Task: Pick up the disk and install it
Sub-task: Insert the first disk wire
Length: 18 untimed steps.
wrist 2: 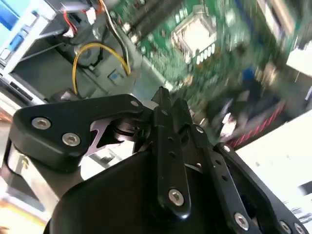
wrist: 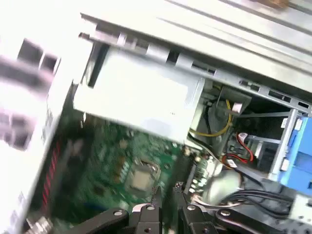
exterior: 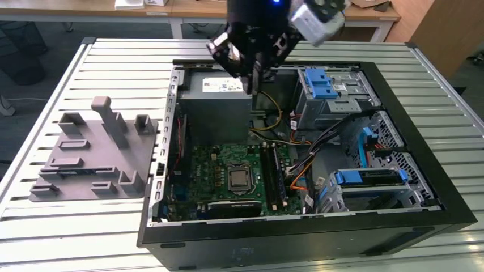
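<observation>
Above the large grey power-supply box with a white sticker (exterior: pixel 219 93), at the far side of the open black computer case (exterior: pixel 302 241), the black two-finger gripper (exterior: pixel 252 85) hangs with its fingers slightly apart and nothing between them. The disk, a flat silver-grey drive clipped in a blue plastic bracket (exterior: pixel 370 177), lies in a metal bay at the case's near corner on the exterior view's right, well apart from the gripper. Whether it is fully seated there I cannot tell.

The main risk, as I judge it, is the crowded ground between the two. A bundle of black cables (exterior: pixel 332 136) runs from the blue-latched metal drive cage (exterior: pixel 332 90) down toward the disk's bay, and a looped yellow wire (wrist 2: pixel 100 46) lies beside the power supply. Fingers travelling low could snag either one and pull a connector loose.

The green motherboard (exterior: pixel 226 175) with its bare square processor socket (exterior: pixel 240 175) sits just below the gripper's line. A descent in the wrong spot would land metal tips on fragile parts.

With the fingers only slightly open, a drop onto the disk would press on the drive's top face rather than straddle the bracket, and could scratch the drive or jam it crooked in the bay. The bay walls stand close on both sides, so a slightly skewed approach could catch an edge.
</observation>
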Motion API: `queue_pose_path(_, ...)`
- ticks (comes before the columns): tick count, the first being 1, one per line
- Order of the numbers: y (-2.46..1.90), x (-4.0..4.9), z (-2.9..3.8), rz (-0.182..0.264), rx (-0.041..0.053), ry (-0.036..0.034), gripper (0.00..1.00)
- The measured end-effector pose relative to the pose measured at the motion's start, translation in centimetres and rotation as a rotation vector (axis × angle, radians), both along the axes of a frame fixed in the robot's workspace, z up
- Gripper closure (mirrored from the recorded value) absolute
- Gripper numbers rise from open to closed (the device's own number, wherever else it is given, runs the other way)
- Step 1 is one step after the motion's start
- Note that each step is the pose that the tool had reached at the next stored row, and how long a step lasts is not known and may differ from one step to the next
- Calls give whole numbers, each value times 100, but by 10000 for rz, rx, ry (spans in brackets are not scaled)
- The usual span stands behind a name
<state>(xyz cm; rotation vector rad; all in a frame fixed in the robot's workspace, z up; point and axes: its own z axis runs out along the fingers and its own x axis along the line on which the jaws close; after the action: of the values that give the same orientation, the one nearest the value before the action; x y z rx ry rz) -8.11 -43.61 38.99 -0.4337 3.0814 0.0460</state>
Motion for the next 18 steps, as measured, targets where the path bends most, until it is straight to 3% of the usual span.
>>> queue_pose_path(5, 212, -247, 22, -2060, 106, 62, 76)
queue_pose_path(9, 319, -357, 31, -3065, 158, 92, 76)
queue_pose_path(13, 369, -406, 34, -3523, 181, 107, 76)
queue_pose_path(18, 372, -409, 34, -3549, 183, 108, 76)
